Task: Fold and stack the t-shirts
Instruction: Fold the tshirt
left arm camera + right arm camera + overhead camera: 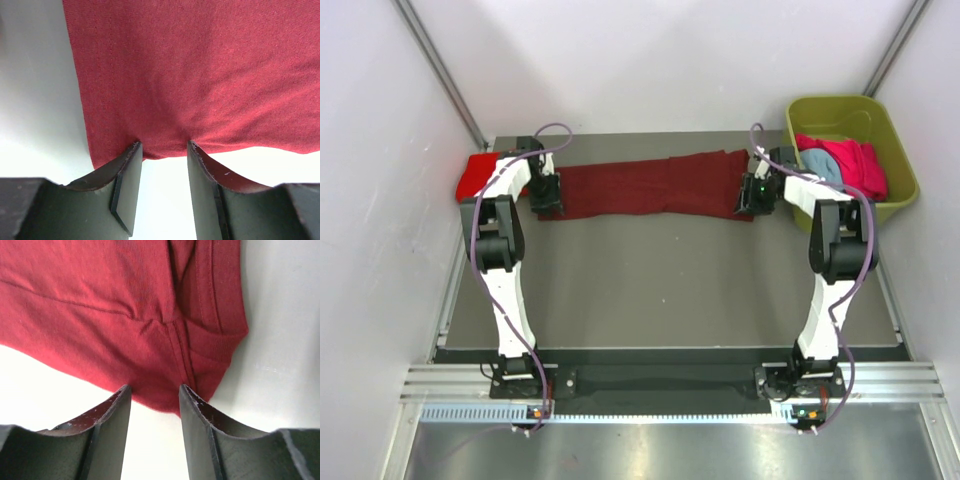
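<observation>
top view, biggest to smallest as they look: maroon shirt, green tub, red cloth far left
1-2. green tub and maroon shirt, too close to rank: shirt longer, tub broader
3. red cloth, clearly smallest

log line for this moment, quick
maroon t-shirt stretched out | left gripper open at left end | right gripper open at right end

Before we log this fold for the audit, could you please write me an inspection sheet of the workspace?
Surface: grey table.
Job's things: maroon t-shirt stretched across the far side; bright red t-shirt at far left; pink t-shirt and light blue t-shirt in the olive-green tub.
Clutter: nothing seen.
End effectors: left end effector and right end effector, jaws apart, tips at the maroon t-shirt's opposite ends.
Cables: purple cables along both arms.
Surroundings: white walls.
</observation>
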Controlling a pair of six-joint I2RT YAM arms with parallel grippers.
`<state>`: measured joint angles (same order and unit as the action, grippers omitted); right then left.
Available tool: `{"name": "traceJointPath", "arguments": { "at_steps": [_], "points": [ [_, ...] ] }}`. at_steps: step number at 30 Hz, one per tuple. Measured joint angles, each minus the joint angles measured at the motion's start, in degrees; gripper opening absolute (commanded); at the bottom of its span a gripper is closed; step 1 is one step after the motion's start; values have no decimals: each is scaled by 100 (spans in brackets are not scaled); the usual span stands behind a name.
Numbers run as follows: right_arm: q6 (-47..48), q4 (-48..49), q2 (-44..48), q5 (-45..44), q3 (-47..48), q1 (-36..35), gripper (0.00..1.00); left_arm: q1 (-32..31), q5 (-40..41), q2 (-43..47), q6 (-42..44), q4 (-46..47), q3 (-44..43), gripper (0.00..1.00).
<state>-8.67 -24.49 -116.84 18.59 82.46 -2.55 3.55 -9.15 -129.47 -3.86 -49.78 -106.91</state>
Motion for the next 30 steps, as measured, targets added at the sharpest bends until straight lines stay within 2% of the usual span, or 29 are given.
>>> {"name": "traceJointPath", "arguments": {
  "at_steps": [12,24,30],
  "points": [
    [98,20,186,-92,-273,17,44,0,2,0,33,0,0,47],
    [317,66,396,-216,-566,81,45,50,133,-184,627,-474,-326,45],
    [415,39,439,-269,-612,247,45,127,227,105,861,-538,232,44]
  ]
}}
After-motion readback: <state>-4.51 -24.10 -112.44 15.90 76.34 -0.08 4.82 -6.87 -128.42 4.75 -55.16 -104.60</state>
